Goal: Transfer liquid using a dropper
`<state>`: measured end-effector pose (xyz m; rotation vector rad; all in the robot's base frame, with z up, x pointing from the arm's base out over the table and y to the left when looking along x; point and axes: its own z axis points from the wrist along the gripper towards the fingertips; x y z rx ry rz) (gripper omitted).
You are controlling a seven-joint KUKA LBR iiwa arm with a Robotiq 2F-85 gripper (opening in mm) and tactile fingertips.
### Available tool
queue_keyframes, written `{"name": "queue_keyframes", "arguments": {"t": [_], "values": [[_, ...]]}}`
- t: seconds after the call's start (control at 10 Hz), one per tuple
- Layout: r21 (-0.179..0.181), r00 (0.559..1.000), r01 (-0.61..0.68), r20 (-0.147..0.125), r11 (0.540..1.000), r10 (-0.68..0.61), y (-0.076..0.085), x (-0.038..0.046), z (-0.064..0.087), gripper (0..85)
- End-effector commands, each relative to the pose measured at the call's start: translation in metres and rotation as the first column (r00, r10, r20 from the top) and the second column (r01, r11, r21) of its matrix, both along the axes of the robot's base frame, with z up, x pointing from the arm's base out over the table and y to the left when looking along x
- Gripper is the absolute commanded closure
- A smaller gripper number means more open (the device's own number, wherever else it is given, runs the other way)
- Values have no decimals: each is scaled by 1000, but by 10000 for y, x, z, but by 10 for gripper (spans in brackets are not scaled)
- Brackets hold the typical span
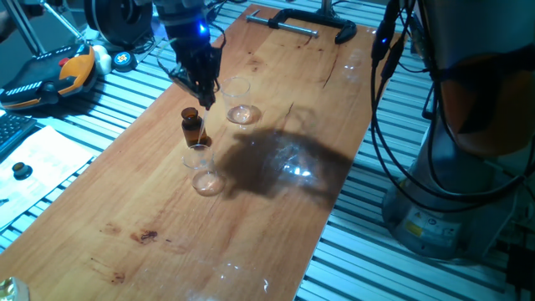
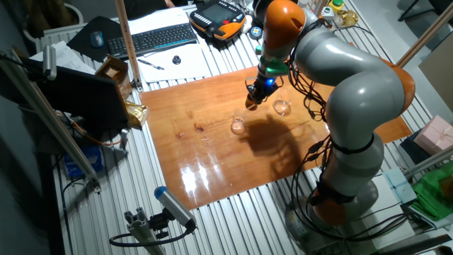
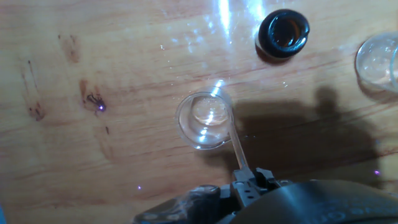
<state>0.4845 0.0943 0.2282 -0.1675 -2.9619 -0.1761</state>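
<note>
Black two-finger gripper [image 1: 203,94] hangs above wooden bench top [image 1: 276,217], toward far end, nearer left long edge. Fingers closed tight on thin clear glass dropper [image 3: 237,148]. Hand view: dropper slants down from fingers, tip at rim of small clear glass beaker [image 3: 204,119]; whether tip touches glass, cannot tell. Small amber-brown glass bottle [image 1: 192,126], open-mouthed, stands upright just beside that beaker. Second clear glass beaker [image 1: 241,101] stands near, further along bench toward far end.
</note>
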Motion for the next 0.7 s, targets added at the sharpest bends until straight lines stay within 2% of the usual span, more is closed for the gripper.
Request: {"name": "queue_keyframes", "arguments": {"t": [0.0, 0.6], "values": [[0, 1000, 5, 1, 1000, -5, 15, -6, -22, 840], [-2, 998, 50, 46, 999, -50, 163, -71, -287, 840]]}}
